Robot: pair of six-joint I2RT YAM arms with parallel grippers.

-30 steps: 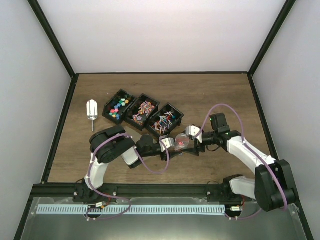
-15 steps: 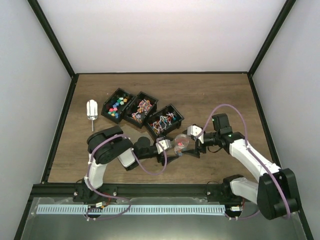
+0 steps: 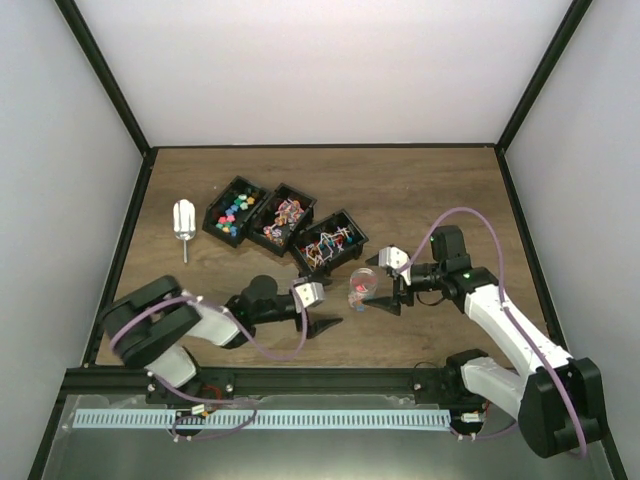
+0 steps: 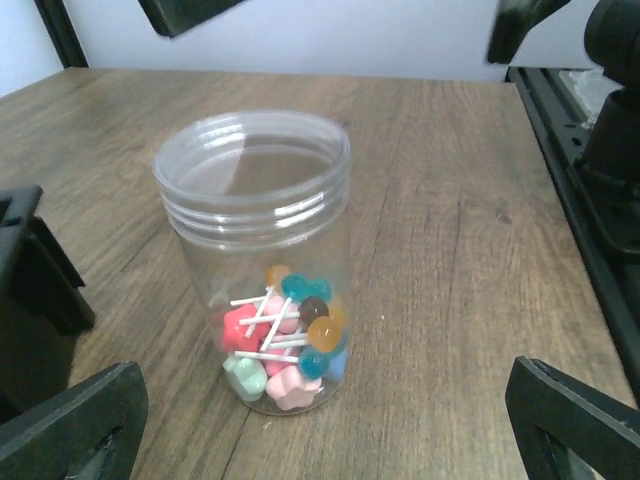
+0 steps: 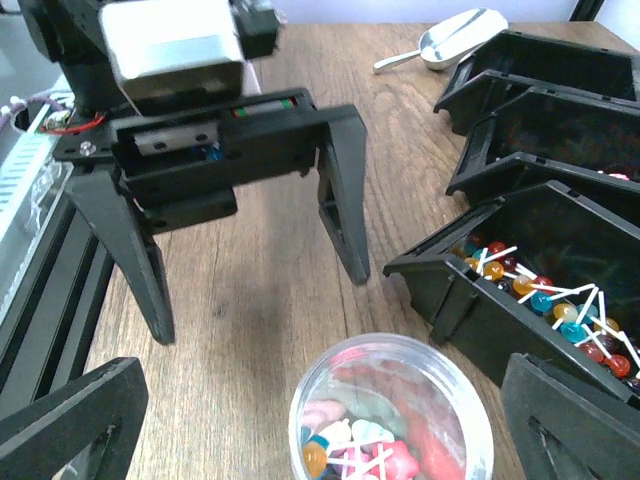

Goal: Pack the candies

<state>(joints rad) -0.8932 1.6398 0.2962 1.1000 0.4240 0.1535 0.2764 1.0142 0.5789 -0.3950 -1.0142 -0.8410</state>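
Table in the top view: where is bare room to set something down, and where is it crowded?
Free: the far strip of the table between the three black bins and the back wall, running to the right wall. Crowded: the near middle, where the jar stands between the left arm and the right arm, close to the bins.

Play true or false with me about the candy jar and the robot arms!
1. The jar stands upright with no lid on. True.
2. The candies fill the jar to the top. False: they only cover its bottom.
3. The left gripper is squeezing the jar. False: it is open and apart from the jar.
4. Three black bins hold more candies. True.
5. The scoop lies inside a bin. False: it lies on the table beside the bins.
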